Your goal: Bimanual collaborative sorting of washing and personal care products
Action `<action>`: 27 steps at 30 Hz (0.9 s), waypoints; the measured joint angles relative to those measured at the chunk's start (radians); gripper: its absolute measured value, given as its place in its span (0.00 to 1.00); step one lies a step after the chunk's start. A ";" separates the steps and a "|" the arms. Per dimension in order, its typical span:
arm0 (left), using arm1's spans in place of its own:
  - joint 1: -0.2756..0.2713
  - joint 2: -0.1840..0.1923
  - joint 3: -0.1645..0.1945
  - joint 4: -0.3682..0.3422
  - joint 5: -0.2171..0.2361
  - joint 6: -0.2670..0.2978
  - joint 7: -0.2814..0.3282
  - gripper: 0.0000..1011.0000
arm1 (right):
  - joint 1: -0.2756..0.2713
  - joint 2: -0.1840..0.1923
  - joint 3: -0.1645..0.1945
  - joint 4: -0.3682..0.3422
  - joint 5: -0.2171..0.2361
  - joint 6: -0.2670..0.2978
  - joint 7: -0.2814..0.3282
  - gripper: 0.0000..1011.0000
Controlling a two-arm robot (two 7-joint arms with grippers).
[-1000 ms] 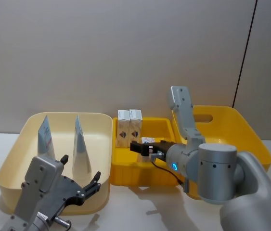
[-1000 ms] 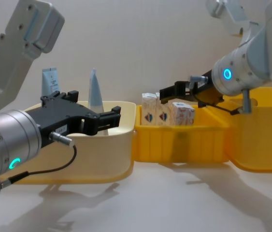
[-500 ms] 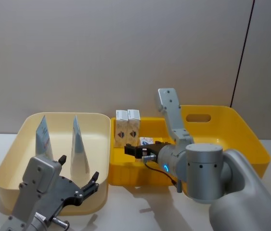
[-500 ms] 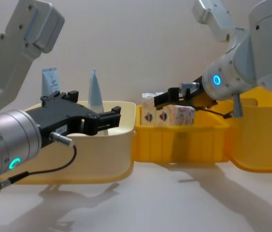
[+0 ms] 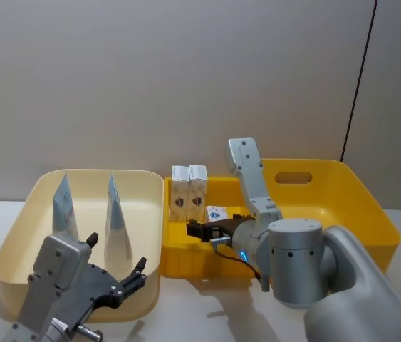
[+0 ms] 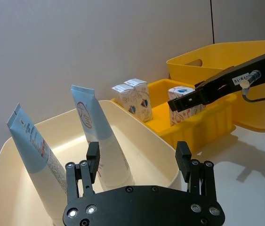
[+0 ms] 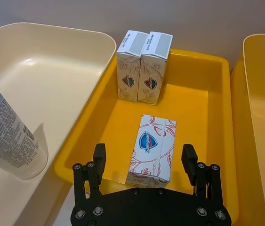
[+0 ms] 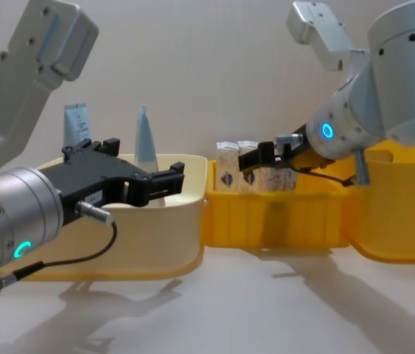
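Carton (image 7: 151, 149) near two cartons (image 7: 144, 66), yellow bin (image 7: 203, 99)

No wording legible: the white cartons (image 7: 155, 70) show a red-and-blue emblem, the flat-topped tube (image 7: 7, 127) dense dark print, all lettering too small to read

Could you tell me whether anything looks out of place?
One carton in the small yellow bin lies flat, emblem up, apart from the two cartons standing together at the back. The open right gripper sits at its near end. Left gripper hovers, open, before the cream bin.
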State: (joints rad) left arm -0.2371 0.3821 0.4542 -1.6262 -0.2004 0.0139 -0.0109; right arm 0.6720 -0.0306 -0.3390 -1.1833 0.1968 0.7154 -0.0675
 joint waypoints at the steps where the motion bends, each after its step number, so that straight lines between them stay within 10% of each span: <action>1: 0.000 0.000 0.000 0.000 0.000 0.000 0.000 0.99 | -0.001 0.000 0.000 0.000 -0.001 0.000 -0.001 0.99; 10: 0.000 0.000 0.000 0.000 0.000 0.000 0.000 0.99 | -0.004 -0.003 0.000 0.001 -0.011 -0.002 -0.009 0.92; 27: 0.000 0.000 0.000 0.000 0.000 0.000 0.000 0.99 | -0.007 -0.005 0.000 0.002 -0.017 -0.003 -0.014 0.44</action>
State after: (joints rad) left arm -0.2371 0.3821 0.4542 -1.6262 -0.2004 0.0138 -0.0109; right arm 0.6652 -0.0359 -0.3385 -1.1814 0.1798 0.7122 -0.0817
